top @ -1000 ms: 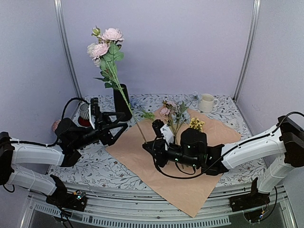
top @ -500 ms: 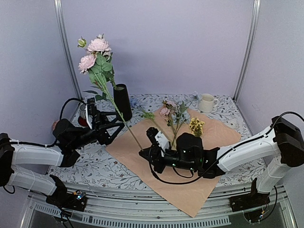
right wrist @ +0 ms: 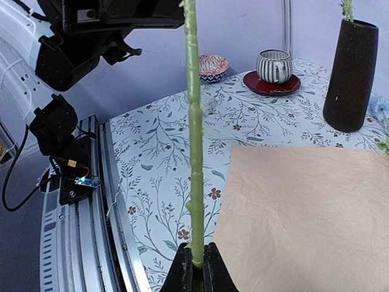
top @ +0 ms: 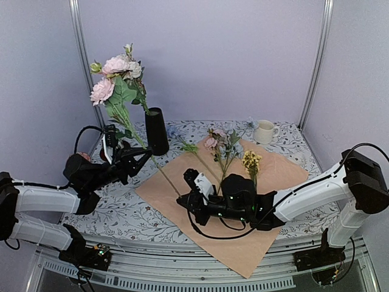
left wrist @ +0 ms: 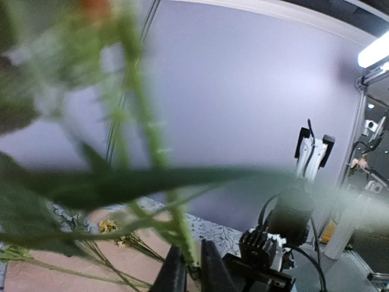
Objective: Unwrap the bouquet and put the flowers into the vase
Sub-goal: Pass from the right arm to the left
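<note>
A long-stemmed pink flower (top: 112, 73) slants up to the left, held by both grippers. My left gripper (top: 144, 156) is shut on its green stem (left wrist: 182, 237) about midway, just left of the black vase (top: 157, 131). My right gripper (top: 184, 196) is shut on the stem's lower end (right wrist: 194, 182), over the left edge of the tan paper (top: 206, 213). The bouquet lies unwrapped: its paper is spread flat, with other flowers (top: 222, 146) and a yellow cluster (top: 251, 159) lying on it. A green stem pokes out of the vase (right wrist: 352, 73).
A cream mug (top: 264, 131) stands at the back right. A striped cup (right wrist: 273, 66) on a red saucer and a patterned bowl (right wrist: 214, 64) sit at the back left, near the left arm. The table's near edge rail (right wrist: 79, 231) runs close to my right gripper.
My left gripper has shut on the stem. The flower has swung leftward, its blooms moving away from above the vase, and my right gripper has moved left with the stem's end.
</note>
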